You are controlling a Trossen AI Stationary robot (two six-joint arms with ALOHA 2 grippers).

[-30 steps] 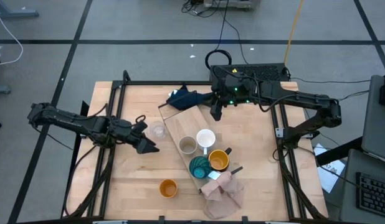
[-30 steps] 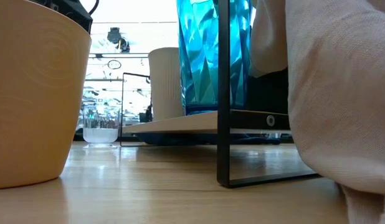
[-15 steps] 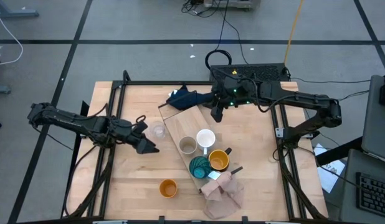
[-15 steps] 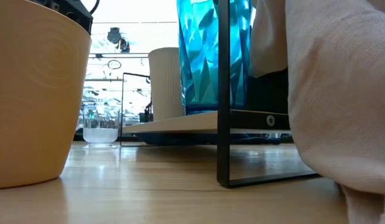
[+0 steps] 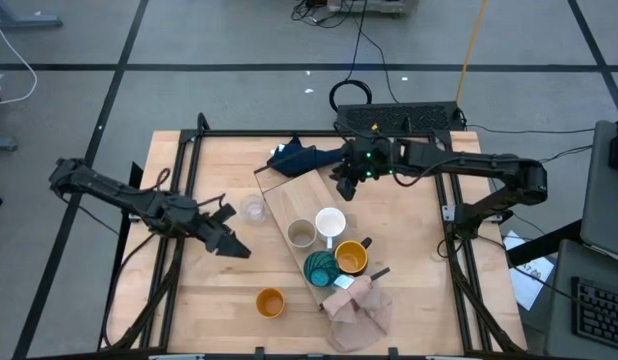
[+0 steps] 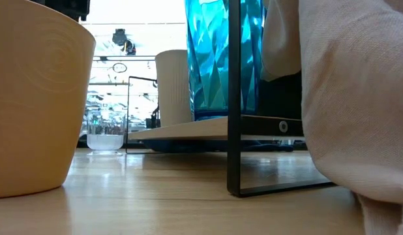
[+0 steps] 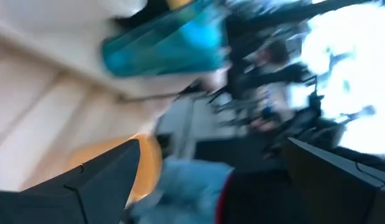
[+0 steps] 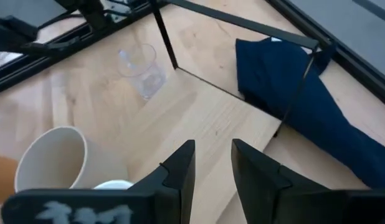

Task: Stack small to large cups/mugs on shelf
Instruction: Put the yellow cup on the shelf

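Note:
The shelf (image 5: 289, 200) is a pale board lying slantwise on a low black frame (image 6: 235, 98). On it stand a beige-grey cup (image 5: 301, 234), a white mug (image 5: 330, 222), a teal cup (image 5: 320, 268) and a mustard mug (image 5: 350, 258). The clear glass (image 5: 253, 210) and the orange cup (image 5: 270, 302) stand on the table left of the shelf. My left gripper (image 5: 227, 245) hovers open, near the glass and nearer the table's front edge than it. My right gripper (image 8: 212, 165) hangs over the shelf's far end with a narrow gap and nothing in it.
A dark blue cloth (image 5: 299, 157) lies at the shelf's far end, and a pinkish-beige cloth (image 5: 357, 305) at its near end. Black frame rails run along the table's left and right sides. Bare tabletop lies right of the shelf and in the near left corner.
My left gripper has swung a little toward the table's near edge and turned, staying open. My right gripper has sunk toward the shelf's far end. No cup has moved.

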